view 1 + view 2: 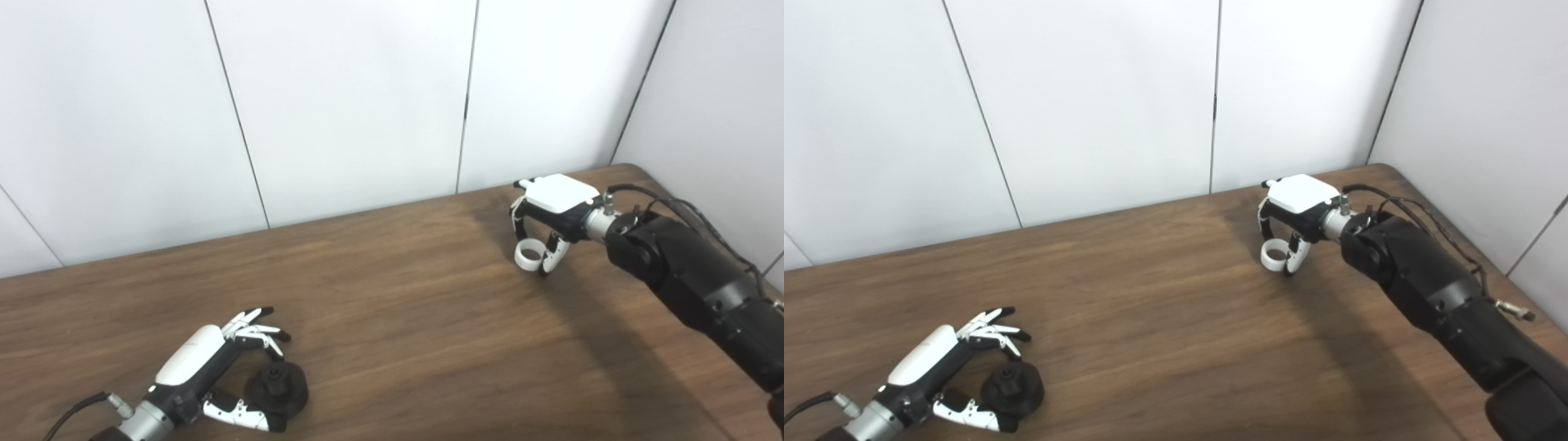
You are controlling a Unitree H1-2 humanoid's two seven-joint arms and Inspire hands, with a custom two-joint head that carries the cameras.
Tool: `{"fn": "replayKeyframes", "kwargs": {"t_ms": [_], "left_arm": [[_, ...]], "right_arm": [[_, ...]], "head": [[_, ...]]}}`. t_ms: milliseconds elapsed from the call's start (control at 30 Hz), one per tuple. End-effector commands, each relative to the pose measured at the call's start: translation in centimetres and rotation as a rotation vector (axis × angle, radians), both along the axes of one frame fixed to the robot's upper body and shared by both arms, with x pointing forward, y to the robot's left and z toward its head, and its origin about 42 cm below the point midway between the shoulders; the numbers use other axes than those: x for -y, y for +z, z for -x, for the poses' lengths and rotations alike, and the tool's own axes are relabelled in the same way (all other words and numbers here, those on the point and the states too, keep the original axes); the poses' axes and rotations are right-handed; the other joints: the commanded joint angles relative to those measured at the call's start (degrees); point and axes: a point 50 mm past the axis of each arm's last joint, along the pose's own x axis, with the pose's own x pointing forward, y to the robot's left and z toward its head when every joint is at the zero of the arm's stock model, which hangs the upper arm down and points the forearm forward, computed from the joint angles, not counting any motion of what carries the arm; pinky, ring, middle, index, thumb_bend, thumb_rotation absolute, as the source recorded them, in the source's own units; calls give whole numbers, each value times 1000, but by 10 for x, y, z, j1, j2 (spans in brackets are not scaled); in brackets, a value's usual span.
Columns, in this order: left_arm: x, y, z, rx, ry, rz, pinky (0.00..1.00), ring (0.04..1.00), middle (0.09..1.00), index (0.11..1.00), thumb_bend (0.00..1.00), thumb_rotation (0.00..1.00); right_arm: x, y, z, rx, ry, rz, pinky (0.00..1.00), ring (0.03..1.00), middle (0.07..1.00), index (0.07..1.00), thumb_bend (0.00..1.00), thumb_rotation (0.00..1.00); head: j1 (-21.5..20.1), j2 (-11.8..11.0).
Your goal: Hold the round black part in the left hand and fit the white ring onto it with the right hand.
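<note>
The round black part (277,387) lies on the table at the front left. My left hand (211,367) is cupped around it, fingers (257,327) spread above it and thumb (242,415) along its near side, so the hand is partly closed. At the far right the white ring (528,255) rests on the table under my right hand (548,211). That hand's thumb (553,254) lies against the ring's right side and its curled fingers (519,223) come down at the ring's left. I cannot see whether the ring is pinched.
The wooden table (392,306) ends at white wall panels (343,104) behind and on the right, close to the right hand. The right forearm (692,275) with its cables crosses the right corner.
</note>
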Motion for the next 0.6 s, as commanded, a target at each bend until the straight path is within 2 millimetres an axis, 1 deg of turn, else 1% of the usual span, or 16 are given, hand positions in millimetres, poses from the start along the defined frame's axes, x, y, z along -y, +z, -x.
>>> {"fn": "replayKeyframes", "kwargs": {"t_ms": [0, 167, 233, 433, 567], "left_arm": [[3, 14, -10, 44, -11, 15, 1000, 983, 790, 482, 524, 63], [7, 11, -8, 41, -13, 26, 1000, 979, 786, 482, 524, 62], [8, 10, -7, 40, -9, 26, 1000, 980, 786, 482, 524, 62], [10, 4, -7, 35, -6, 19, 1000, 985, 788, 482, 524, 61], [13, 3, -5, 31, -10, 23, 1000, 990, 794, 482, 524, 60]], "right_arm": [[-4, 43, -7, 129, 53, 12, 1000, 1000, 824, 483, 526, 140], [-21, 55, -5, 143, 114, 3, 1000, 1000, 855, 484, 526, 142], [-31, 60, -2, 144, 153, -24, 1000, 1000, 862, 484, 526, 141], [-64, 68, 9, 149, 256, -64, 1000, 1000, 876, 483, 526, 140], [-91, 77, 17, 168, 352, -111, 1000, 1000, 871, 482, 526, 140]], "head": [[3, -1], [11, 0], [15, 1], [31, 7], [50, 14]]}}
